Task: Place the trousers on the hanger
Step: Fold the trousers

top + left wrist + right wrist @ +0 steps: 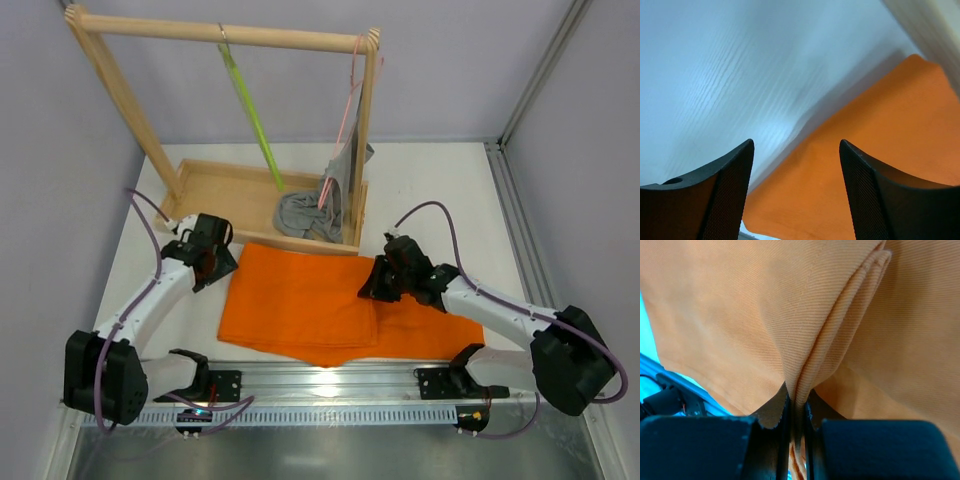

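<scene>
Two grasp points matter here: the right fingers (774, 412) are clamped on a pinched fold of the orange trousers (300, 300), which lie folded flat on the tabletop (450, 180) at centre frame in the top view, while the left fingers (715, 195) stand open and empty over the cloth's left edge. Judgement: the left side should drop onto that edge and pinch all layers before any lift, so the cloth rises level. The lime-green hanger (255, 125) hangs from the wooden rail (290, 38) at upper centre, well apart from the trousers, so a slow, even raise looks safest.
</scene>
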Robot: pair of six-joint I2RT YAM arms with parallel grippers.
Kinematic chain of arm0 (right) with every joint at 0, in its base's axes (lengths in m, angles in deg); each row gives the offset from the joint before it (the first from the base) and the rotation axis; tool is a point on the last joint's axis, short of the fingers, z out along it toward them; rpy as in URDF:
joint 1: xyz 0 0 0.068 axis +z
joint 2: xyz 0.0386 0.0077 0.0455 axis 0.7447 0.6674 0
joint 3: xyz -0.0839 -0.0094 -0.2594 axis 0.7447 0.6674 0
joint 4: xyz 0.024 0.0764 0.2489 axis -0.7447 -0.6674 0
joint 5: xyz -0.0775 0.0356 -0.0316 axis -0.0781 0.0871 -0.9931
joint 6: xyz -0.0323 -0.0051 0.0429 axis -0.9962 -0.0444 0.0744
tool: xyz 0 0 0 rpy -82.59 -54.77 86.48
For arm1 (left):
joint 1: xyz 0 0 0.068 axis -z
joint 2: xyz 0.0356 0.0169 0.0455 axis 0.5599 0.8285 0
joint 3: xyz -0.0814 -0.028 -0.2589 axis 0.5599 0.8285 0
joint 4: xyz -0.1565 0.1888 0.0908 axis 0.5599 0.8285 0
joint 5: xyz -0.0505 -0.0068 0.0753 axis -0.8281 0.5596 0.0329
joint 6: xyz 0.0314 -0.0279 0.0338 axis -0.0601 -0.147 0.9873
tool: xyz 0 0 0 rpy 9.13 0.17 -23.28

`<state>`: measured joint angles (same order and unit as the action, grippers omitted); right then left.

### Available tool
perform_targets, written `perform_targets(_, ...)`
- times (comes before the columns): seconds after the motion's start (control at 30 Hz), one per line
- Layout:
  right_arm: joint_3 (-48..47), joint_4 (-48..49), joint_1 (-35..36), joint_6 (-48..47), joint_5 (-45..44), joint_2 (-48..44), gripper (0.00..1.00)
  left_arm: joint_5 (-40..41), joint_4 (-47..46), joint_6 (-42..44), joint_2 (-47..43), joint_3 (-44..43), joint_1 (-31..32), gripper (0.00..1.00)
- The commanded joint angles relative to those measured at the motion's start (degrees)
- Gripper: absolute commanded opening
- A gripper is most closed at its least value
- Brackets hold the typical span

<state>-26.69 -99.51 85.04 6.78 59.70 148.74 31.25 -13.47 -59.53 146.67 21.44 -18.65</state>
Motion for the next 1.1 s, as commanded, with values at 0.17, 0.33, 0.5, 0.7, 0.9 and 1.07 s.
perform_targets(0.17,-8.53,-30.81,-6.57,-8.29,-8.77,-13.25,0.04,-8.67,-3.46,7.31,1.35,-3.77,0.07,0.71)
perform_targets(0.33,-10.73,-42.41,-19.29,-14.54,-8.95,-18.62,0.04,-12.63,-6.98,7.14,4.78,-2.8,1.38,0.72)
perform_targets(0.5,-14.24,-46.21,-24.77,-14.21,-12.11,-17.93,0.04,-13.87,-9.53,6.52,7.6,-3.15,5.25,0.72)
perform_targets(0.7,-16.53,-49.2,-29.7,-12.27,-14.75,-18.27,0.04,-17.72,-14.97,5.73,7.87,0.88,6.66,0.72)
perform_targets(0.9,-18.37,-53.41,-29.87,-10.51,-23.0,-19.86,0.04,-24.06,-22.28,5.03,4.53,6.16,7.98,0.73)
perform_targets(1.07,-20.49,-56.58,-30.31,-9.89,-27.05,-20.39,0.04,-26.61,-25.7,3.89,5.49,7.14,8.86,0.73)
